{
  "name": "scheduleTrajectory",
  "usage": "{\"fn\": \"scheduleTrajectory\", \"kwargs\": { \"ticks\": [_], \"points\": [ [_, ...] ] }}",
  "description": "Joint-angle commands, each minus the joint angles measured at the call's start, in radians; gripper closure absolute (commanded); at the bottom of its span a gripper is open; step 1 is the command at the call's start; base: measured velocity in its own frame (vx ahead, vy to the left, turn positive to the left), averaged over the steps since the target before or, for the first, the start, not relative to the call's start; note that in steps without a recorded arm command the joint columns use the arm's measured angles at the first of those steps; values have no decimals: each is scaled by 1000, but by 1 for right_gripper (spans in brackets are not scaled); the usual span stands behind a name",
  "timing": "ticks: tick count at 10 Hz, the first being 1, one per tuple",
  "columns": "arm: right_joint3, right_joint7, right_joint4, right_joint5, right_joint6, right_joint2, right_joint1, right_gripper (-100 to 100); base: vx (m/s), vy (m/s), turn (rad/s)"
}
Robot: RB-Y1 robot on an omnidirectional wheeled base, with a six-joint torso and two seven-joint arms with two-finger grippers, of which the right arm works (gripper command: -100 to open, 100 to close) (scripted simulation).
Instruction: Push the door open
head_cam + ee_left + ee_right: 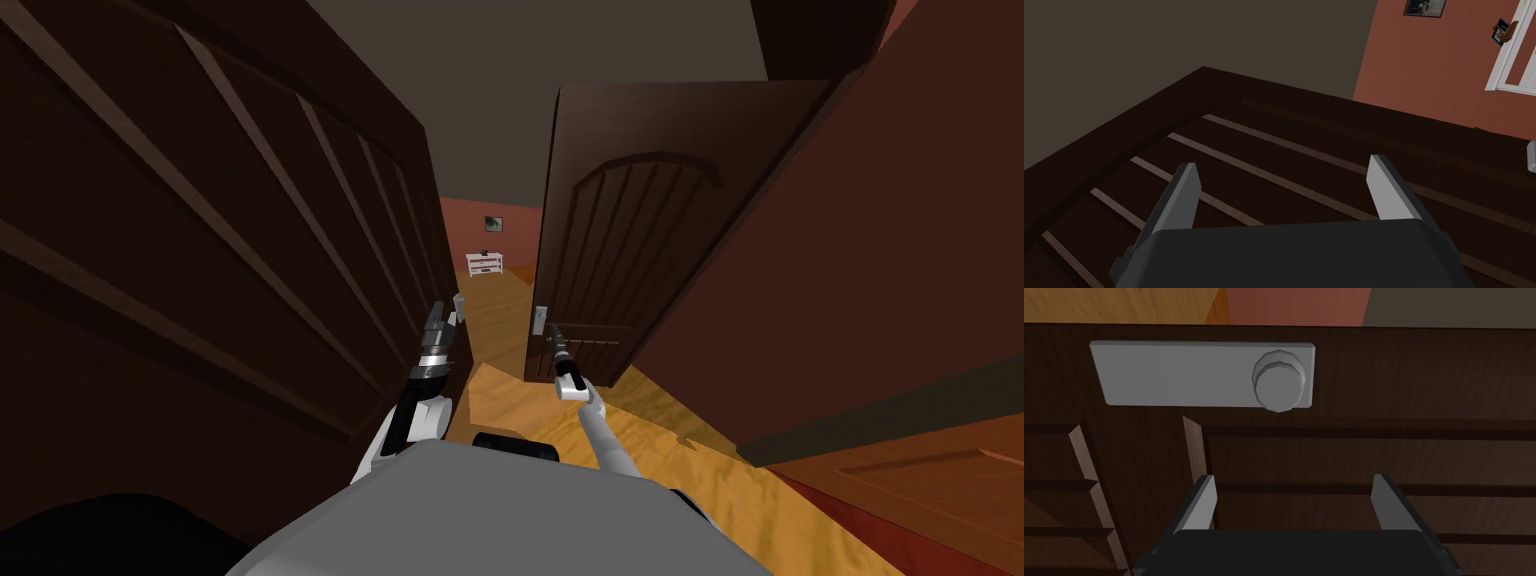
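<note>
Now the right jaws, spread apart, face the dark door [640,260] standing ajar on the right, its panel dead ahead, grey knob [1279,387] just beside them; left jaws, apart too, point at the left-hand door [1274,165].

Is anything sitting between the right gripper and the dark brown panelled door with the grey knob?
Nothing visible does. The open right gripper faces the dark brown panelled door directly, aimed at bare panel beside the grey rectangular plate with its round knob.
</note>
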Motion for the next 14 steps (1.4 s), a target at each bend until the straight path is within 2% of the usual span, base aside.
{"fn": "scheduleTrajectory", "kwargs": {
  "ticks": [1,3,6,8,11,12,13,14],
  "points": [
    [4,-5,4,-3,1,19,-3,-100,-191,45,-12],
    [-1,-1,9,-2,-6,-2,-2,-100,14,20,8],
    [-5,0,14,-2,-12,-11,-3,-100,187,24,21],
    [-10,1,18,-2,-17,-11,-4,-100,212,37,21],
    [-16,3,24,-3,-26,5,-7,-100,207,16,24],
    [-16,3,23,-3,-23,1,-8,-100,76,20,3],
    [-16,3,23,-3,-23,1,-8,100,-8,-5,-4],
    [-16,3,23,-3,-23,1,-8,100,-24,-9,5]
  ]
}}
